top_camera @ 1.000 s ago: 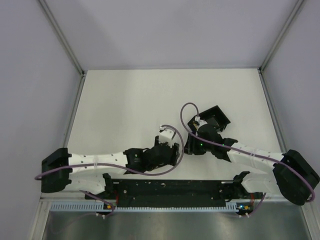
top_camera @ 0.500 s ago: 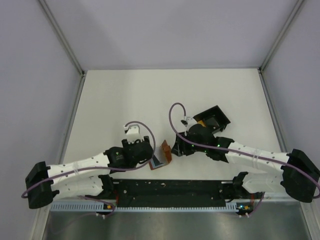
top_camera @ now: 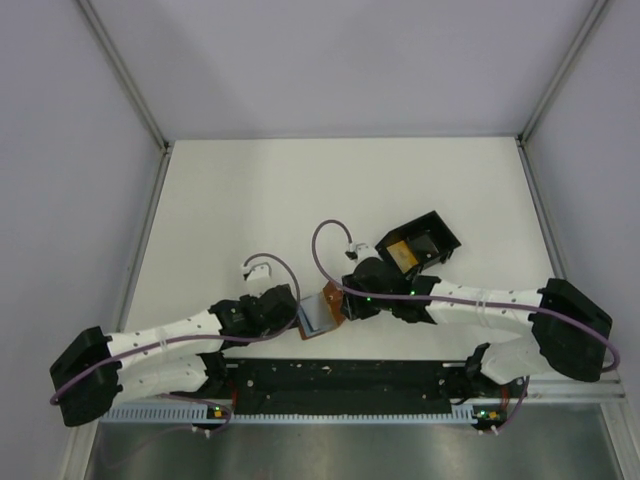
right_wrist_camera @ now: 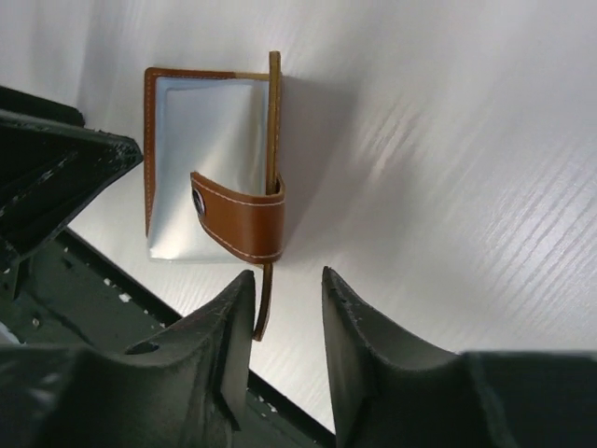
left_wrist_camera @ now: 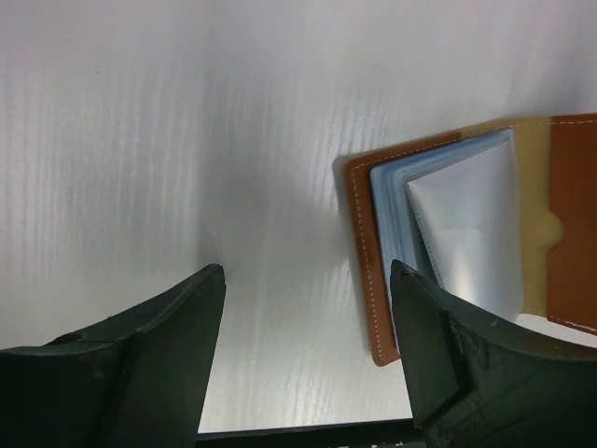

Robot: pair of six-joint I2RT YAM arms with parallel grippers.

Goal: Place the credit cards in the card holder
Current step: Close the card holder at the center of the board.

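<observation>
Left hand (top_camera: 292,316) and right hand (top_camera: 342,300) flank the flat brown leather card holder (top_camera: 318,318), open near the worktop's (top_camera: 250,200) 6 o'clock edge; a tan-gold plastic card (top_camera: 403,251) sits at its 2 o'clock. Left wrist: jaws released, empty. Right wrist: unclenched fingers (right_wrist_camera: 224,345) straddle the upright cover; clamp it squarely, I judge, keeping pockets exposed.

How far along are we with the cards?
Done: the card holder lies open, one cover upright within the open right gripper. In hand: no card; the left gripper is open beside it. Left: a tan-gold card sits in the black box; cards already pocketed, cannot tell.
</observation>
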